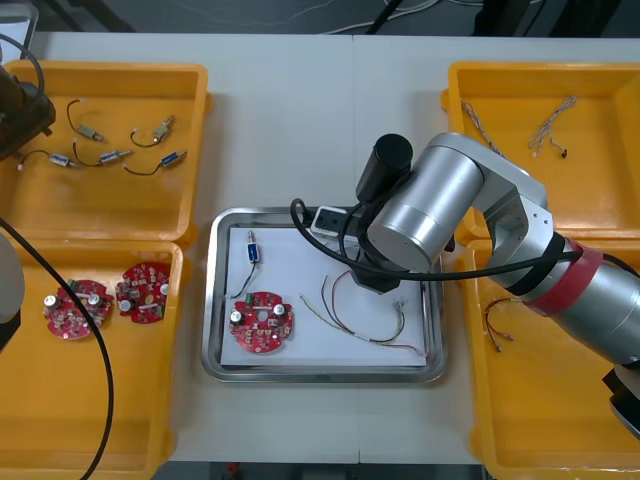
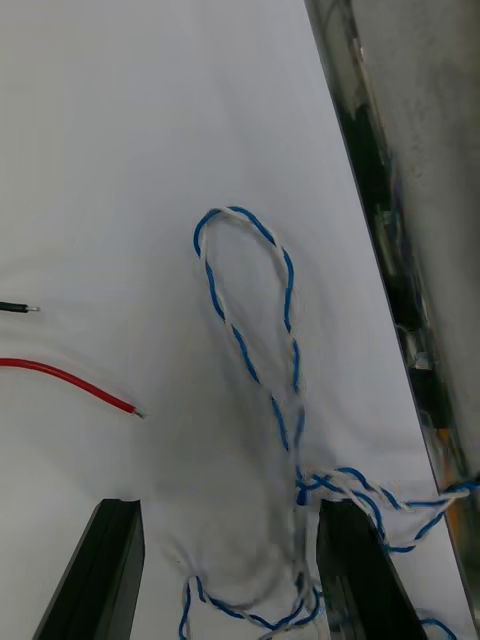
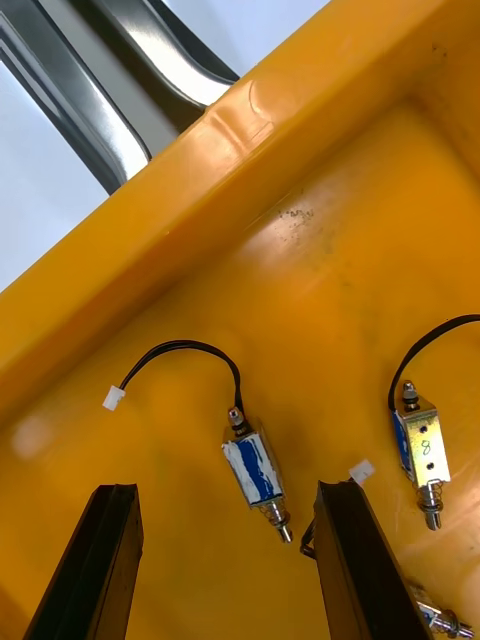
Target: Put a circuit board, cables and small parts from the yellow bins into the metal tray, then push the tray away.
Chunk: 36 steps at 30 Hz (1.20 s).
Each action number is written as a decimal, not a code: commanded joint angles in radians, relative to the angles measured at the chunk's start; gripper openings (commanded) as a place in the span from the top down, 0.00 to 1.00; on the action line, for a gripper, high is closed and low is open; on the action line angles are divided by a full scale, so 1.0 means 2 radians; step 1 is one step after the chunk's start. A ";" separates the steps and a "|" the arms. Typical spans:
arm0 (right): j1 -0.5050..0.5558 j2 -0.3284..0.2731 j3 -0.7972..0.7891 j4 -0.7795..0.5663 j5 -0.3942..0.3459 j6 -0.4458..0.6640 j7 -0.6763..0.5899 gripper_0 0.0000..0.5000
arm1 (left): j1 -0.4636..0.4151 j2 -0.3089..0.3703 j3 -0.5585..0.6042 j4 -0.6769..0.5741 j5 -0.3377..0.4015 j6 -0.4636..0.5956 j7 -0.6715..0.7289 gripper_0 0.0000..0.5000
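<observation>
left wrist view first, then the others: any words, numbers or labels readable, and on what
"8", likely handwritten, on the small metal part in the yellow bin.
Red circuit board in the metal tray: any print too small to read.
Nothing else legible.

Below me: light desk (image 1: 320, 110), pale and matte. Thin seam (image 1: 352, 120) runs near to far down its middle. Beyond far edge I see dark floor (image 1: 250, 15), detail too dim to tell.

Left end effector (image 3: 225, 488) with fingers (image 3: 100, 560) apart over yellow bin (image 3: 200, 190), small metal part (image 3: 254, 472) with black lead (image 3: 190, 348) between the fingers, second small metal part (image 3: 422, 450) just beside one finger
</observation>
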 commanded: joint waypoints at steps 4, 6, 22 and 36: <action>-0.018 0.010 -0.022 -0.055 0.000 0.046 0.001 0.00 | -0.039 -0.004 0.010 0.033 -0.012 -0.035 0.052 0.00; -0.018 0.013 -0.032 -0.066 -0.003 0.063 -0.002 0.00 | -0.049 -0.004 0.016 0.056 -0.016 -0.050 0.055 0.00; -0.018 0.015 -0.164 -0.133 -0.082 0.183 -0.123 0.00 | -0.059 -0.004 0.026 0.095 -0.029 -0.061 0.059 0.00; -0.004 -0.026 -0.270 -0.163 -0.105 0.197 -0.314 0.00 | -0.059 -0.004 0.026 0.112 -0.033 -0.078 0.071 0.00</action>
